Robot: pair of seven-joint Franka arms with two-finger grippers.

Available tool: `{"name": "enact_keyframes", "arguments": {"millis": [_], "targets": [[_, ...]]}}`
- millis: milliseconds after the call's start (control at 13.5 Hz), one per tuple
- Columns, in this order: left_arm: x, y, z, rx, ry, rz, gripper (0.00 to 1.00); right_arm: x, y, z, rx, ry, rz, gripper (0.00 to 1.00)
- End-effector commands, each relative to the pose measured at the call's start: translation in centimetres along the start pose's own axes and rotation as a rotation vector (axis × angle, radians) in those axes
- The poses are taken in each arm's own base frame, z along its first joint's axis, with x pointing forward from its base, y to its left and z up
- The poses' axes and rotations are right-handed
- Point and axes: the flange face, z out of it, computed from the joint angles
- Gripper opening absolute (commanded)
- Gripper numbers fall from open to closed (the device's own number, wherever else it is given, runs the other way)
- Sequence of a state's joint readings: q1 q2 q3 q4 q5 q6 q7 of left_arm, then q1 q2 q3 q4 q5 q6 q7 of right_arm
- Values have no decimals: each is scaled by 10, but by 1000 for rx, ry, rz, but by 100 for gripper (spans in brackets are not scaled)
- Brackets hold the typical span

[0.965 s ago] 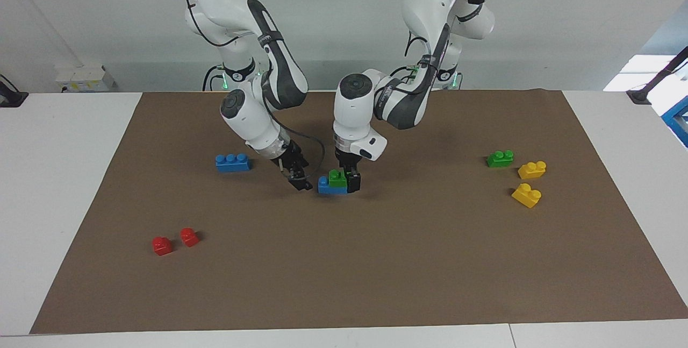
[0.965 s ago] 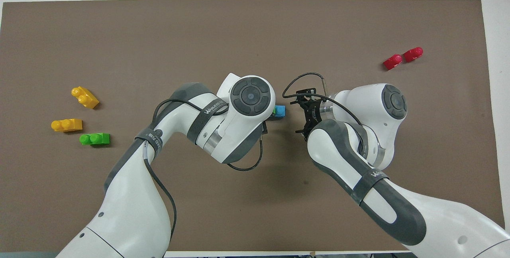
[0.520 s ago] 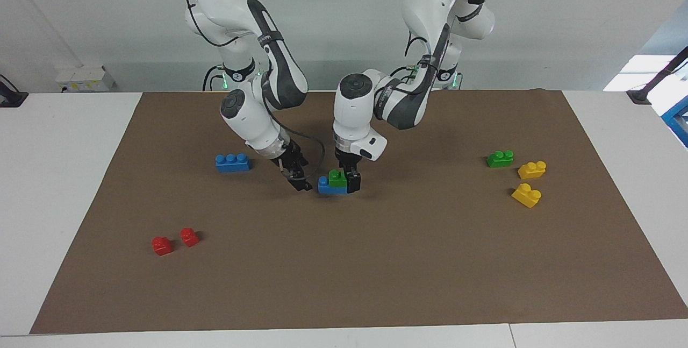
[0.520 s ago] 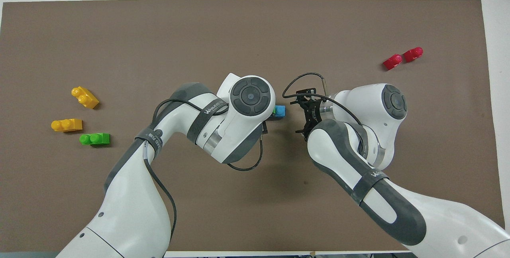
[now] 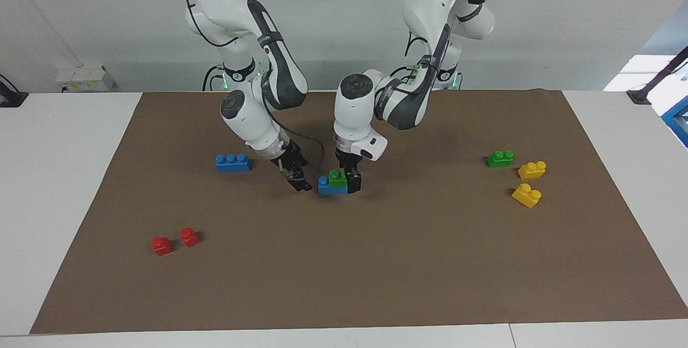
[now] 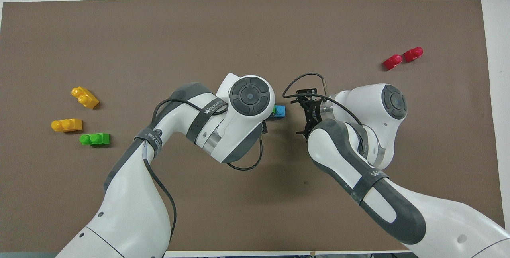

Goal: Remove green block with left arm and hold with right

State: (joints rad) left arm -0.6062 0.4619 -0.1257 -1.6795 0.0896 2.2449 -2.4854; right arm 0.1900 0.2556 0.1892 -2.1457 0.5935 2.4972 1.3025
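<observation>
Left gripper [image 5: 345, 180] sits down around the green block [image 5: 337, 177] stacked on the blue brick [image 5: 329, 186] mid-mat, fingers spread, ready to pull; right gripper [image 5: 299, 180], spread, hangs beside the brick's end to brace it.

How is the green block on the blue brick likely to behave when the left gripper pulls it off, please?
The green block looks like rigid plastic, so it should not flex. Its studs likely grip the blue brick, which may lift too. Small and hollow-looking, probably light.

blue bricks [image 5: 232, 162] | yellow bricks [image 5: 531, 169] | red pieces [image 5: 162, 245] | brown mat [image 5: 376, 272]
</observation>
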Motion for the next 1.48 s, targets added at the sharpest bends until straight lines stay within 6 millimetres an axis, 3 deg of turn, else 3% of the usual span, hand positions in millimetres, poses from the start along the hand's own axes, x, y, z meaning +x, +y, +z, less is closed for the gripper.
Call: {"name": "enact_keyframes", "arguments": {"millis": [0, 520, 1113, 1410], "targets": [[2, -2, 1, -23, 2, -10, 100, 5, -6, 7, 17, -10, -7, 99], [3, -3, 3, -23, 0, -9, 100, 2, -11, 14, 12, -12, -15, 99], [4, -1, 3, -24, 1, -13, 100, -25, -11, 25, 25, -12, -32, 98], [4, -1, 3, -27, -2, -21, 100, -26, -11, 28, 41, -6, -14, 98]]}}
